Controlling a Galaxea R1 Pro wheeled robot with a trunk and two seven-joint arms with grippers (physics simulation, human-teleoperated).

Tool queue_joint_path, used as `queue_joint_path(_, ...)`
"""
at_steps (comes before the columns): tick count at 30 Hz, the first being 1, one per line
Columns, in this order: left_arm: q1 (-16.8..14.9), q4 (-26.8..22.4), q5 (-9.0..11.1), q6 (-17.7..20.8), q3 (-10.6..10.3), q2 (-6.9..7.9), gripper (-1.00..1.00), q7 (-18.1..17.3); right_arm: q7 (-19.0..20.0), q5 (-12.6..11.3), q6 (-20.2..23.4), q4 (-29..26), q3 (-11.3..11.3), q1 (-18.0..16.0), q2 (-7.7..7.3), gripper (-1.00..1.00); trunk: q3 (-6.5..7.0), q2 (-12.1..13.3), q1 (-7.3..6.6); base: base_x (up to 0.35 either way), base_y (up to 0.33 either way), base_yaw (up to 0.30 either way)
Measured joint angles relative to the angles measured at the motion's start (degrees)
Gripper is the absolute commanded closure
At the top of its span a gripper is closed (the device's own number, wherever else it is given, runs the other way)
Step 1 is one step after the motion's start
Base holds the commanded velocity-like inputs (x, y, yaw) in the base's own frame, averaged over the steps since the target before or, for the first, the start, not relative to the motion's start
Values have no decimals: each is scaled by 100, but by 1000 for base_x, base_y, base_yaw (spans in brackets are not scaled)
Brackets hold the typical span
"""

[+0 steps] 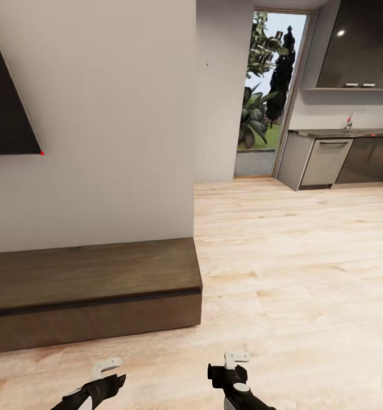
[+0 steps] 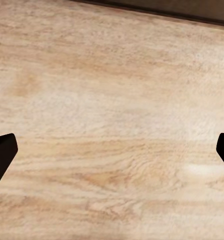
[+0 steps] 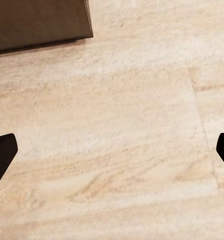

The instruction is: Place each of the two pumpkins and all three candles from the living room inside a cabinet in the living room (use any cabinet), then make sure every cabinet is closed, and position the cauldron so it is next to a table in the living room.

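Observation:
The cabinet [image 1: 89, 290], a long low dark-brown wood unit, stands against the white wall at the left, its front shut; its right end is in view and its corner [image 3: 39, 22] appears in the right wrist view. My left gripper [image 1: 107, 367] and right gripper [image 1: 235, 360] hover low over the wood floor in front of it. Both are open and hold nothing; in the wrist views the fingertips [image 2: 2, 155] [image 3: 2, 155] stand wide apart over bare floor. The pumpkins, candles, cauldron and table are out of view.
A dark wall-mounted screen [image 1: 9, 108] hangs above the cabinet. To the right the pale wood floor [image 1: 293, 256] runs to a glass door [image 1: 268, 91] with plants outside and grey kitchen units [image 1: 328, 159] with a dark upper cupboard [image 1: 359, 42].

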Motion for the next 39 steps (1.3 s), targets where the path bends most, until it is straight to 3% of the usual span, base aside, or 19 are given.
queue_joint_path(29, 0, 0, -9, -8, -5, 0, -100, 0, 0, 0, 0, 1, 0, 0, 0, -100, 0, 0, 1, -81, -11, 0)
queue_joint_path(39, 0, 0, -10, -8, -6, 0, -100, 0, 0, 0, 3, 2, 0, 0, 0, -100, 0, 0, 2, -208, 0, 0)
